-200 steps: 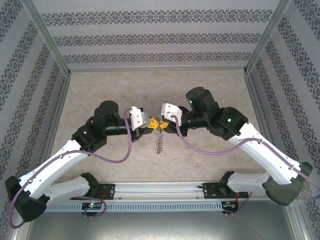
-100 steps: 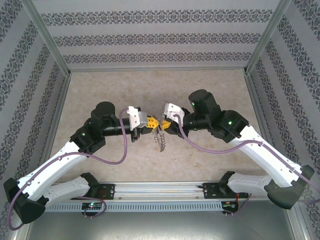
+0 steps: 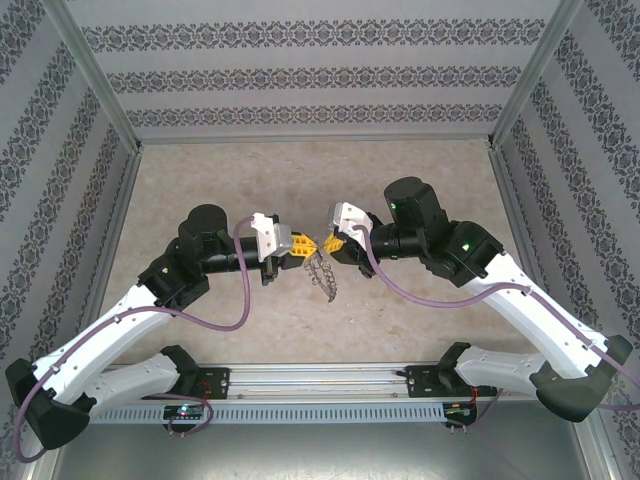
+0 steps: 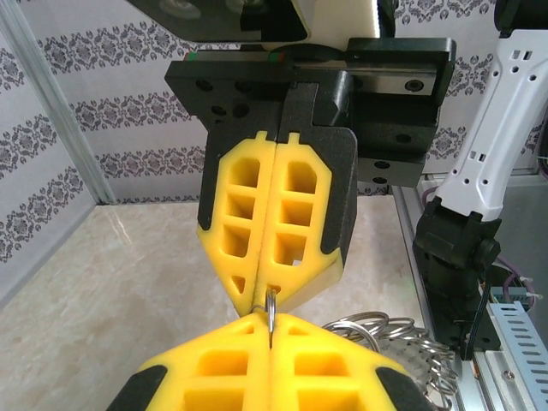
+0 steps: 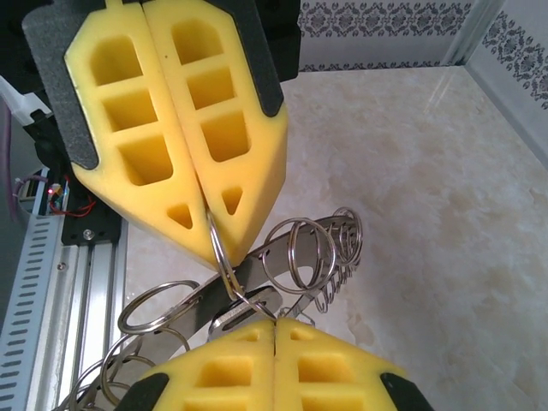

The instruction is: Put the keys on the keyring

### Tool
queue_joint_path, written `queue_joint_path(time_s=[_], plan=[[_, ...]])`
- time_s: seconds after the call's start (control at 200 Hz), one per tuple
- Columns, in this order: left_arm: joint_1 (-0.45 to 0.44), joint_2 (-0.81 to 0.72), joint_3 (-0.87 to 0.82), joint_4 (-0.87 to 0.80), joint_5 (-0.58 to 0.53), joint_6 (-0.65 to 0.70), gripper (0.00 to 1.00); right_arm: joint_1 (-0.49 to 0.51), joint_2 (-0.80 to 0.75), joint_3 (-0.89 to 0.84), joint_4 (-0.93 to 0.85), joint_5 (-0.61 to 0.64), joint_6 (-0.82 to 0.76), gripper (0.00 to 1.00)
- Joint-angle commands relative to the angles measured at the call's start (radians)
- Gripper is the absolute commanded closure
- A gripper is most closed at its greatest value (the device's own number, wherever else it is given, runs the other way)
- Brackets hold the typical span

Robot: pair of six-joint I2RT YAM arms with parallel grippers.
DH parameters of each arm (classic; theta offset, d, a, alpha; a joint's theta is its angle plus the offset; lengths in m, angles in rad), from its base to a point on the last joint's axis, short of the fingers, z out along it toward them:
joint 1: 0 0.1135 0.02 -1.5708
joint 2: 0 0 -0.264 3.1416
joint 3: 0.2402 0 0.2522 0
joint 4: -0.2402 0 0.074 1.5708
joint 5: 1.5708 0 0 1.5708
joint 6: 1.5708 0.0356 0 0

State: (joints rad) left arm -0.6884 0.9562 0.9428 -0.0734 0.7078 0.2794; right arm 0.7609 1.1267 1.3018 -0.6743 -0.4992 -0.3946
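At the table [image 3: 200,180] centre, one keyring [image 5: 219,250] is pinched by the left gripper [image 3: 303,243] and right gripper [image 3: 325,243], tip to tip. The keys [image 3: 323,277] are hung at 6 o'clock. Bare tabletop is seen toward the 12 o'clock edge.

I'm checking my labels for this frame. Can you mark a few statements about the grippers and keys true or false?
1. The left gripper and the right gripper are both shut. True.
2. The keys lie far from both grippers. False: they hang bunched just below the meeting fingertips.
3. A thin metal ring runs from one gripper's fingertips to the other's. True.
4. The finger pads are blue. False: they are yellow.
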Motion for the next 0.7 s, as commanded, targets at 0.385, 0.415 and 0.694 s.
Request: queue_joint_path(time_s=[0.385,0.415,0.694], plan=[[-0.013,-0.026,-0.015,0.081,0.045,-0.019,1.0,-0.001,0.044,0.02,0.032,-0.102,-0.002,1.0],[-0.013,-0.026,-0.015,0.082,0.044,-0.018,1.0,-0.001,0.046,0.022,0.032,-0.104,-0.002,1.0],[-0.004,-0.03,-0.025,0.116,0.056,-0.033,1.0,0.001,0.055,0.015,0.04,-0.127,0.005,1.0]])
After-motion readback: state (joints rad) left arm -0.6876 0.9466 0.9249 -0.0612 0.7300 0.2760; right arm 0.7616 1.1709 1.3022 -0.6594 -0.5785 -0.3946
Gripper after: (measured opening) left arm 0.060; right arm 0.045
